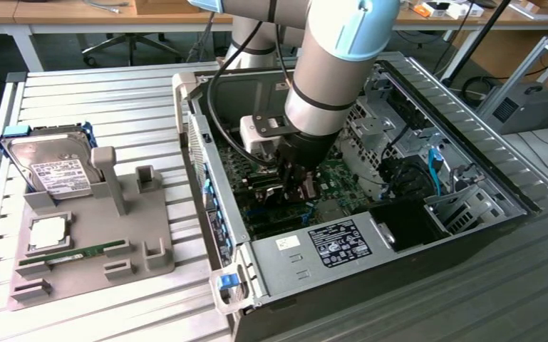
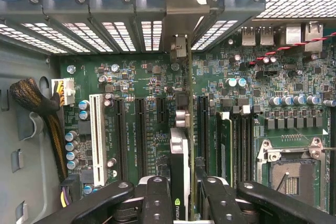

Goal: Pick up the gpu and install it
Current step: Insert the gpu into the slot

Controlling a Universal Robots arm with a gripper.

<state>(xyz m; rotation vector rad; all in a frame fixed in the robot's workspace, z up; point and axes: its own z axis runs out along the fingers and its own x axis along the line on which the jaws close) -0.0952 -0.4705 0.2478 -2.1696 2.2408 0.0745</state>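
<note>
The gpu (image 2: 180,153) stands on edge between my fingers, a thin card with a black and silver edge. It runs from my gripper (image 2: 185,203) toward the case's rear wall, where its grey metal bracket (image 2: 179,46) meets the slot openings. It lines up with a black expansion slot on the green motherboard (image 2: 142,85); I cannot tell whether it is seated. The gripper is shut on the card. In the exterior view the gripper (image 1: 293,191) reaches down inside the open computer case (image 1: 464,149), low over the motherboard (image 1: 254,203), and largely hides the card.
A grey fixture tray (image 1: 150,235) at the exterior view's left holds a silver hard drive (image 1: 53,167), a CPU (image 1: 48,231) and a green RAM stick (image 1: 74,254). The power supply (image 1: 335,246) fills the case's near end. A white slot (image 2: 96,129), an installed RAM stick (image 2: 226,145) and the CPU socket (image 2: 291,174) flank the card.
</note>
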